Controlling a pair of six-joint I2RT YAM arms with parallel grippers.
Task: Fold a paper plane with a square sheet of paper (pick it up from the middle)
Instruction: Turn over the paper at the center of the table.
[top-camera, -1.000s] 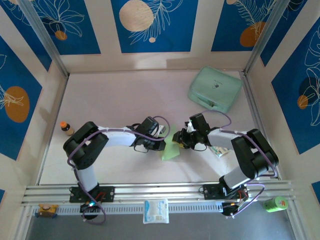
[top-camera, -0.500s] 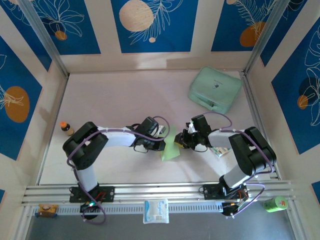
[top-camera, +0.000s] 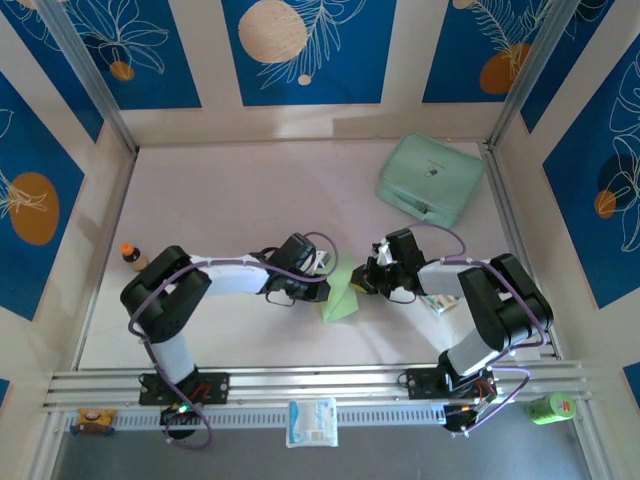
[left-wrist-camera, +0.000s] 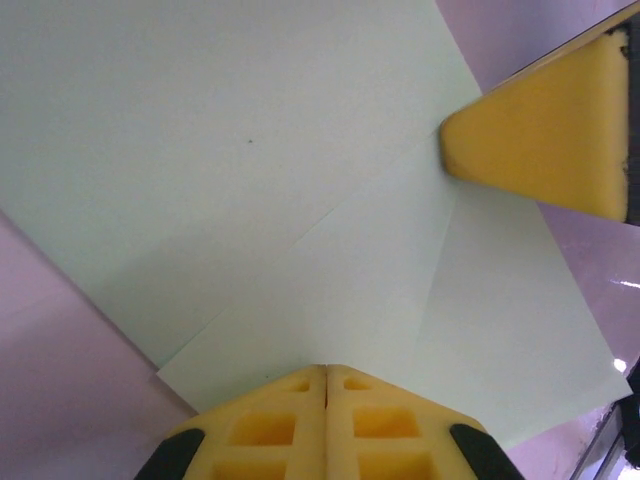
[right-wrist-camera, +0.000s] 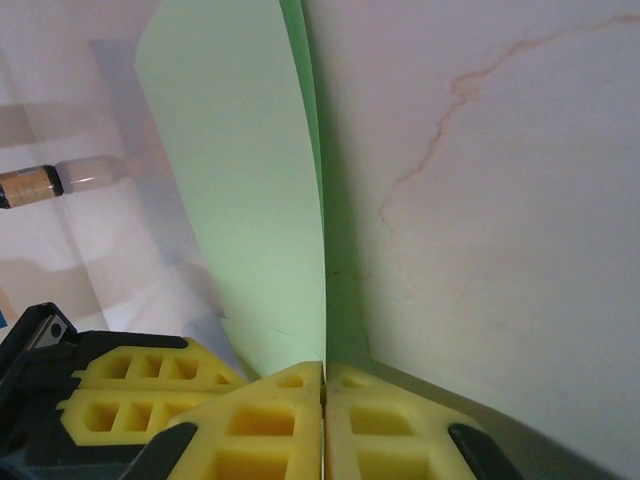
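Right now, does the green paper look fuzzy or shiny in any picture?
Left wrist view: the green paper is sharp, creases showing, with a tiny bright glint on the table at the right edge. Right wrist view: its curled edge looks soft, throws a dark shadow beside it, and the little bottle is blurry. Top view: even light, no shine on it.

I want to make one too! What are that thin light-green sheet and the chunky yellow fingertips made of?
The thin light-green sheet looks like matte paper: it holds sharp creases and bends in a smooth curve. The chunky yellow fingertips look like soft foam or rubber, moulded with square pockets; which one is unclear.
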